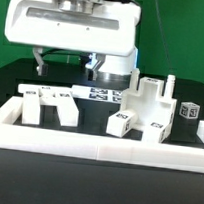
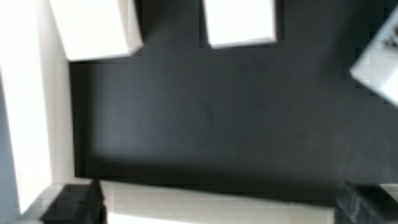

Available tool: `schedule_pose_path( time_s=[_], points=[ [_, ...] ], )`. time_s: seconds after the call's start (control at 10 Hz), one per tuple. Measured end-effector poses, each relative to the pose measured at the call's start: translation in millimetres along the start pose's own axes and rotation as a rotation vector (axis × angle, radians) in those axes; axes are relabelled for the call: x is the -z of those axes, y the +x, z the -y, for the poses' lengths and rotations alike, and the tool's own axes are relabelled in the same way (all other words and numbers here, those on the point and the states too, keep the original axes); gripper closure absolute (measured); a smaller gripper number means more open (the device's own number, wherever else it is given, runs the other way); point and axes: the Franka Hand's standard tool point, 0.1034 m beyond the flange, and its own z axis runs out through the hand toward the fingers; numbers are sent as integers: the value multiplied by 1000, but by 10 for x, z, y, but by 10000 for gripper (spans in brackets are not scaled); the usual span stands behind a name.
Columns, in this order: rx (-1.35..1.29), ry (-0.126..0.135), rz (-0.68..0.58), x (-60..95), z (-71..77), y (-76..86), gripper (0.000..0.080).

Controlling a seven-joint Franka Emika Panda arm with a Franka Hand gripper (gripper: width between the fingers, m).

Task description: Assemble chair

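1. Hidden or unclear
- The arm housing [image 1: 66,27] fills the upper part of the exterior view and covers my wrist. Only the two dark fingers of my tool [image 1: 65,63] show below it.
- The wrist view is blurred. My fingertips [image 2: 68,205] are cut off at the frame edge, and I cannot identify the pale surface [image 2: 214,200] lying between them.
- In the wrist view the wider white piece [image 2: 98,28], the narrower white piece [image 2: 240,22] and a third pale piece [image 2: 377,65] are all cropped. No tags can be read on them.

2. Tool state
- The tool is released, with the fingers spread wide and nothing held between them. It hangs above the black worktop.

3. Chair parts
- The chunky chair assembly [image 1: 150,99] stands on the exterior view's right.
- The small tagged block [image 1: 120,122] is just in front of the assembly, and the tagged cube [image 1: 189,113] is beside it, further right.
- The first white block [image 1: 31,105] and the second white block [image 1: 67,109] lie flat and apart on the exterior view's left.

4. Edges and free room
- The white border rail [image 1: 96,145] closes the near side of the black worktop [image 1: 91,124].
- There is bare worktop between the second white block and the small tagged block.
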Motion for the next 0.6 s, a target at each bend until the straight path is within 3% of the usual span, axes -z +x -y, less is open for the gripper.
schedule_pose_path(
  time_s=[0.1,0.5,0.6],
  points=[
    [32,4,10,-36,-11,-65,150],
    [49,4,12,-45,-24,-81,150],
    [143,15,16,-67,-83,-171,150]
  ],
)
